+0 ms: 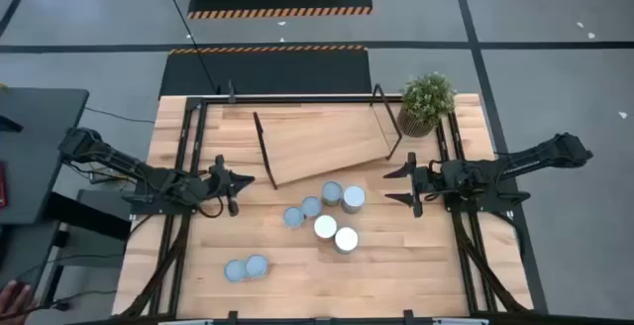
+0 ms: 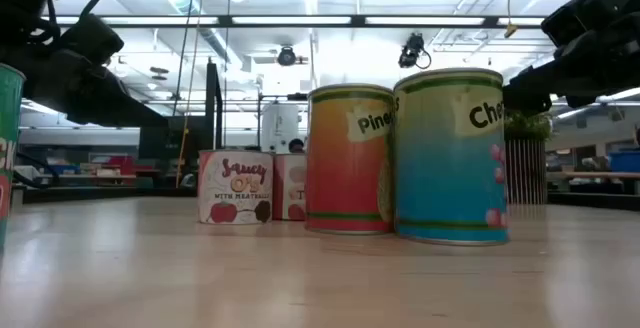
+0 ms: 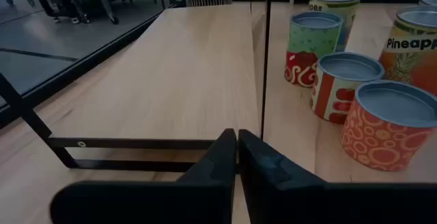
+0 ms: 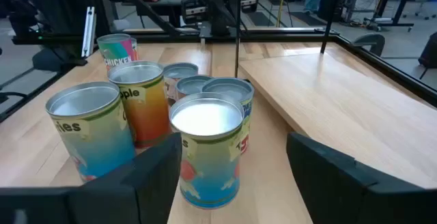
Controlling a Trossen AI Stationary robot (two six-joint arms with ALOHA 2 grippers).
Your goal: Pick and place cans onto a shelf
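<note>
Waiting at either side of the surface (image 1: 416, 266), the left end effector (image 1: 241, 178) is closed on nothing and the right end effector (image 1: 396, 185) spreads empty, because the cans (image 1: 325, 227) stand grouped just beside the bare shelf (image 1: 317, 142).

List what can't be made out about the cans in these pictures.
- High view: the cans show tops only; labels unseen.
- Low view: leftmost can is cut off by the picture edge.
- Low view: small rear can is half hidden behind the pineapple can.
- Right wrist view: low cans partly hidden behind taller ones.
</note>
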